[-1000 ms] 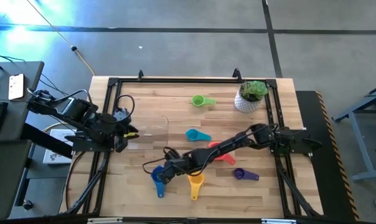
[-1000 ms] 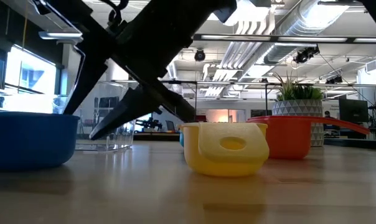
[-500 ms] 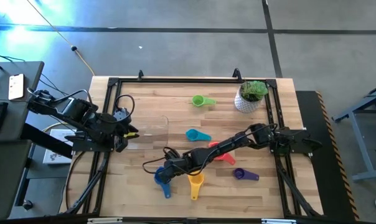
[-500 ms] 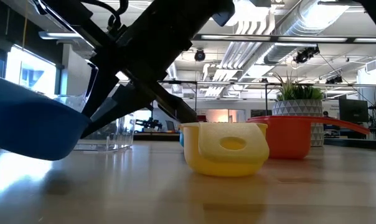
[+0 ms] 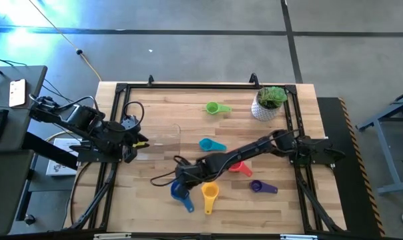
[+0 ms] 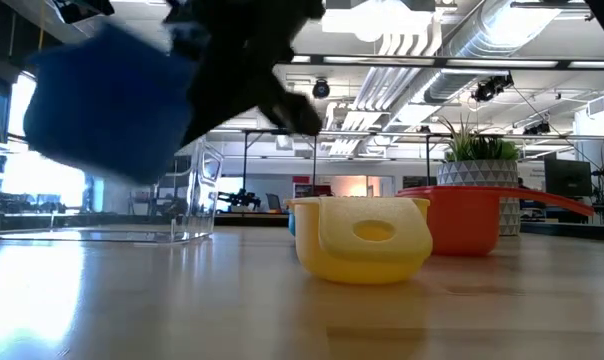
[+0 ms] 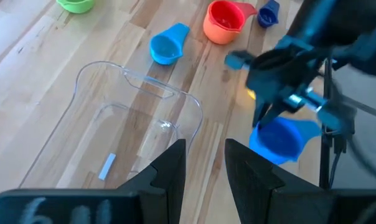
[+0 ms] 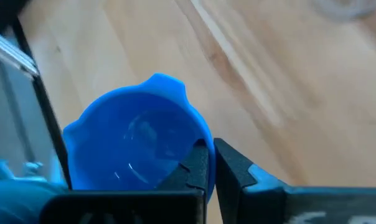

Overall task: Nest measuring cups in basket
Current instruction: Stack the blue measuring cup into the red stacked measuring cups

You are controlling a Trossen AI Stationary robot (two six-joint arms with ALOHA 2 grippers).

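Observation:
The blue measuring cup (image 5: 181, 194) hangs in the air near the table's front, left of centre, with my right gripper (image 5: 182, 181) shut on it. The yellow cup (image 5: 209, 193) rests on the table just to its right. The red cup (image 5: 239, 167), purple cup (image 5: 258, 187), cyan cup (image 5: 209, 144) and green cup (image 5: 215, 107) lie spread on the wood. The clear basket (image 5: 163, 140) stands left of centre. My left gripper (image 5: 140, 141) waits open at the basket's left end. My right gripper holds the blue cup by its rim wall (image 8: 203, 142), on the side nearest the wrist. One finger (image 8: 195, 167) seems to be inside the bowl and the other (image 8: 238, 169) outside. The fingers slant down from the table's right. The cup (image 6: 102, 100) is lifted clear and tilted.
A white pot with a green plant (image 5: 268, 102) stands at the far right. A black frame (image 5: 121, 90) runs along the table's edges. Bare wood lies between the basket and the near edge.
My right gripper has shut on the blue cup's rim and risen. The cup first tipped, then left the table, and now hangs tilted a little farther toward the table's right, close to the yellow cup.

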